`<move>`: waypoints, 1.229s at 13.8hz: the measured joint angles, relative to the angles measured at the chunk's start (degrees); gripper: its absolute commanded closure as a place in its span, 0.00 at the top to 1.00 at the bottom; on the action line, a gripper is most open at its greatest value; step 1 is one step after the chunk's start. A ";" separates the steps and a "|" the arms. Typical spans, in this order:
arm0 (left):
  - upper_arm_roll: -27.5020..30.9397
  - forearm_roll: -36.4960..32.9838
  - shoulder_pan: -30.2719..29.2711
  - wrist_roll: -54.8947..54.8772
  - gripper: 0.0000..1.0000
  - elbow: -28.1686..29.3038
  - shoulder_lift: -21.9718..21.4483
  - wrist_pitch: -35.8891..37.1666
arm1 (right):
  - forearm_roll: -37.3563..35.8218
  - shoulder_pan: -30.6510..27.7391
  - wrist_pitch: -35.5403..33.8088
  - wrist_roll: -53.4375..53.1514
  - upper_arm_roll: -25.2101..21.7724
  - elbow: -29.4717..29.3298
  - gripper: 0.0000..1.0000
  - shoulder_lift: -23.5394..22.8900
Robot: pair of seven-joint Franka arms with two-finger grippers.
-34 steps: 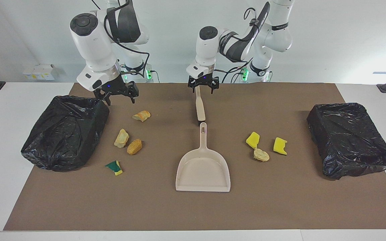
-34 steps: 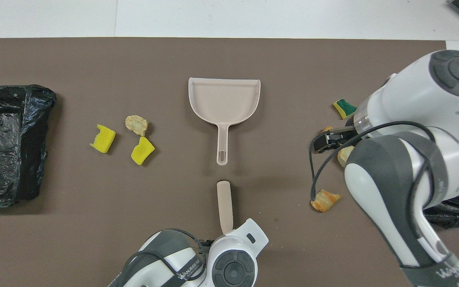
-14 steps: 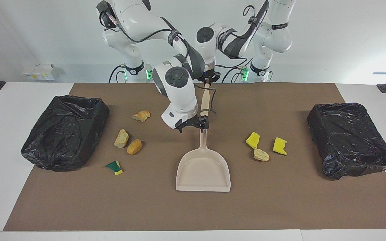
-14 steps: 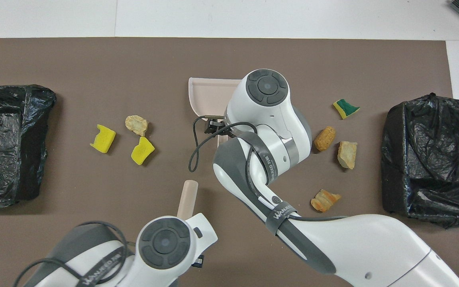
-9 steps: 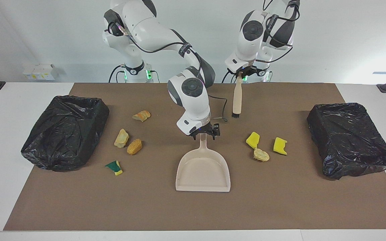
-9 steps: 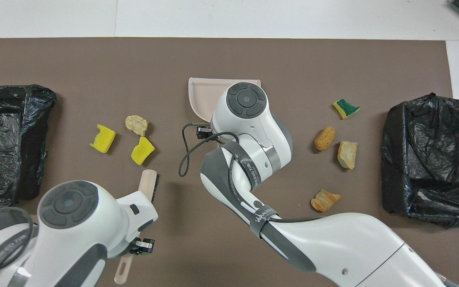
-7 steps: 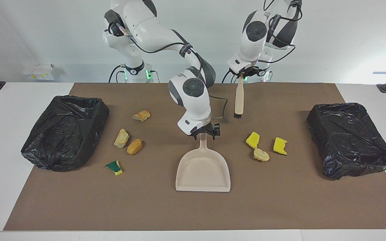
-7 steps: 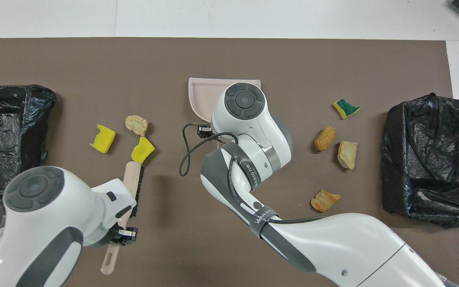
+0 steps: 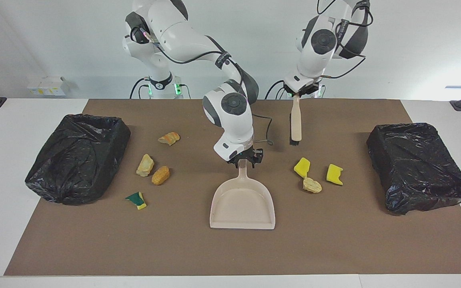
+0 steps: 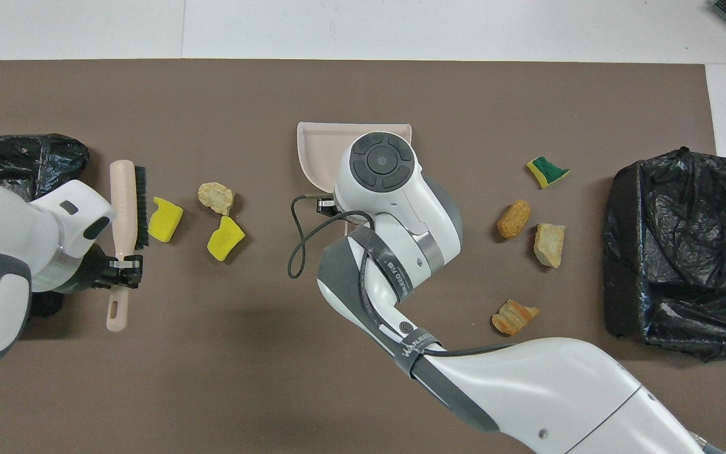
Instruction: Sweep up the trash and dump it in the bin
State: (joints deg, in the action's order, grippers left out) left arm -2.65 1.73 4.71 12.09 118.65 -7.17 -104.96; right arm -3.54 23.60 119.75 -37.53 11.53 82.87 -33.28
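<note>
Robot lab: two white arms [image 9: 182, 36] mounted at mat-covered table [image 9: 334, 248], bare white walls.

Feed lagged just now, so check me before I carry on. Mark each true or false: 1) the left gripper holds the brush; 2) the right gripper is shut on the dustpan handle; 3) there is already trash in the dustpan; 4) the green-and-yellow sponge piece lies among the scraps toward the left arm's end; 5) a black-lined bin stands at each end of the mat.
1) True: the left gripper is shut on the brush, raised over the mat.
2) True: the right gripper grips the dustpan by its handle.
3) False: its tray holds nothing.
4) False: the green-and-yellow sponge piece lies toward the right arm's end.
5) True: bin and bin.
</note>
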 measured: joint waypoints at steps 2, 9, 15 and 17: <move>0.02 -0.09 -4.38 -0.21 0.00 -0.50 1.70 -3.42 | -0.01 0.00 0.00 0.00 0.00 -0.01 0.42 0.00; -1.04 -0.10 -8.08 -0.21 0.00 3.06 4.65 -4.00 | -0.04 0.09 0.01 0.00 0.08 1.34 0.16 -0.07; -1.64 0.19 -4.67 -3.07 0.00 8.64 5.02 -7.87 | -0.11 0.26 -0.02 0.00 0.15 1.87 0.00 0.76; -1.71 1.42 -1.89 -2.46 0.00 8.67 5.01 -9.18 | -0.11 -0.05 -0.51 3.45 0.08 1.87 0.00 2.76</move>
State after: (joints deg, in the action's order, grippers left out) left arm -4.37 3.15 2.82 9.64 127.32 -2.16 -114.14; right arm -3.65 23.54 119.24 -34.08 11.61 84.75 -30.52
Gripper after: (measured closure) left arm 0.731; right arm 0.683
